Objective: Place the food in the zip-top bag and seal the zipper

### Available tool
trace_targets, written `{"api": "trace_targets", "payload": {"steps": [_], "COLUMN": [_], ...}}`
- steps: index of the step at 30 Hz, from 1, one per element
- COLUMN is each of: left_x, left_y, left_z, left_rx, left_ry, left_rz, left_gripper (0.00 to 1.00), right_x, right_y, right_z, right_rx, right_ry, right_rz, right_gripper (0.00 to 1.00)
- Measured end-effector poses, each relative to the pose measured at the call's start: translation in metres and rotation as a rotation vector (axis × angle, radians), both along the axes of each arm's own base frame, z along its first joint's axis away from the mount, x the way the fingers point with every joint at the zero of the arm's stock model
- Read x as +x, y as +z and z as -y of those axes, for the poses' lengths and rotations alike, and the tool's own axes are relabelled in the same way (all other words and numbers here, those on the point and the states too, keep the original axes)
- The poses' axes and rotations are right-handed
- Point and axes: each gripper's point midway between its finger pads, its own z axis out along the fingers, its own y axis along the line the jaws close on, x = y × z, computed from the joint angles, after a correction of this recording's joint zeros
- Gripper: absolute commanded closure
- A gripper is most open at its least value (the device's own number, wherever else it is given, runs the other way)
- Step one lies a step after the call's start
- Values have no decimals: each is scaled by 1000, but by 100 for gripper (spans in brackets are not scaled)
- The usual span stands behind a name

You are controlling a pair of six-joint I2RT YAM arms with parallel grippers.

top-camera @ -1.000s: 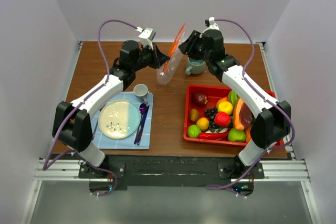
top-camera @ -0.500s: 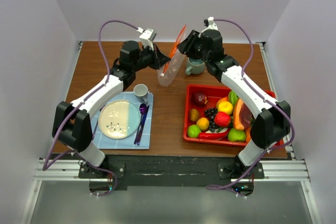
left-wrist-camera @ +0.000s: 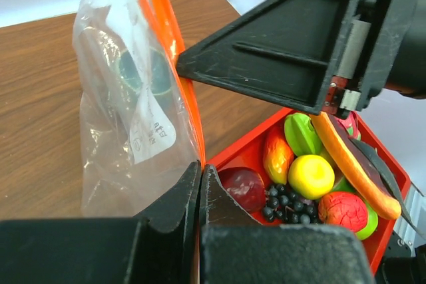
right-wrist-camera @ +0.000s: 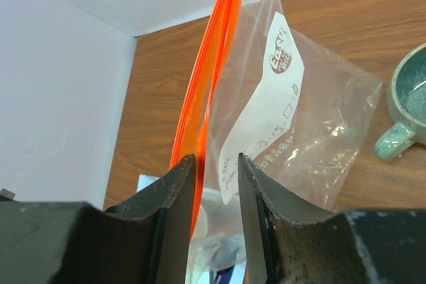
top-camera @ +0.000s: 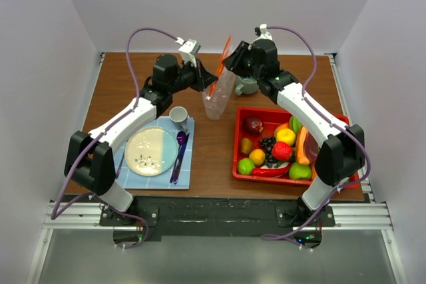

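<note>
The zip-top bag (top-camera: 217, 98) hangs upright between the two arms over the far middle of the table (top-camera: 133, 78), its zipper (top-camera: 224, 53) running up one edge. From above I cannot tell whether its lower end touches the wood. The left gripper (left-wrist-camera: 200, 179) has its jaws pressed together on the low end of the orange strip, and the pinch point itself is hidden between the black fingers. The right gripper (right-wrist-camera: 214, 161) sits higher on the strip. Its jaws stand a narrow gap apart, with the strip against the left finger and clear film filling the rest of the gap. A white label on the bag carries print too small to read. The teal mug (right-wrist-camera: 405, 101) just right of the bag is cut off by the right wrist picture's edge, and shows only as a blur through the film in the left wrist view. The food (top-camera: 274, 149) lies in the red tray (top-camera: 237, 145) at the near right, well apart from the bag. The right arm covers the tray's right side, hiding part of the pile.
</note>
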Motion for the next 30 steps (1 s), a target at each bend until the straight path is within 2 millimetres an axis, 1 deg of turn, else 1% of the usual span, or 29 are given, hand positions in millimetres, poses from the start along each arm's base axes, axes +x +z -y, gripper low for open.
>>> {"api": "trace_targets", "payload": {"steps": [7, 10, 11, 12, 14, 15, 17, 23, 26, 30], "left_x": [-8, -10, -10, -10, -10, -10, -7, 4, 7, 8], "left_y": [-4, -6, -6, -7, -7, -8, -8, -13, -17, -23], "left_z": [9, 11, 12, 13, 13, 13, 11, 1, -3, -6], "left_rx": [34, 49, 54, 58, 64, 66, 70, 76, 64, 51], "left_ry": [-33, -38, -39, -40, -34, -30, -12, 96, 144, 178], "left_rz": [22, 29, 33, 36, 38, 39, 40, 7, -31, -74], "left_gripper": [100, 100, 100, 100, 100, 100, 100, 100, 91, 82], "right_x": [-3, -3, -4, -3, -4, -5, -6, -6, -8, -15], "right_y": [-2, -2, -2, -3, -7, -10, -16, -24, -28, -28], "right_z": [-3, -7, -9, -10, -12, -12, -10, 2, 5, 1], "right_rx": [-18, -29, -32, -35, -46, -54, -75, -156, -205, -279], "right_ry": [-9, -10, -6, -5, -2, -3, -12, -47, -49, -33], "right_rz": [-7, -9, -9, -10, -16, -24, -37, -48, -45, -27], "right_gripper": [64, 66, 68, 75, 83, 91, 100, 100, 100, 100]}}
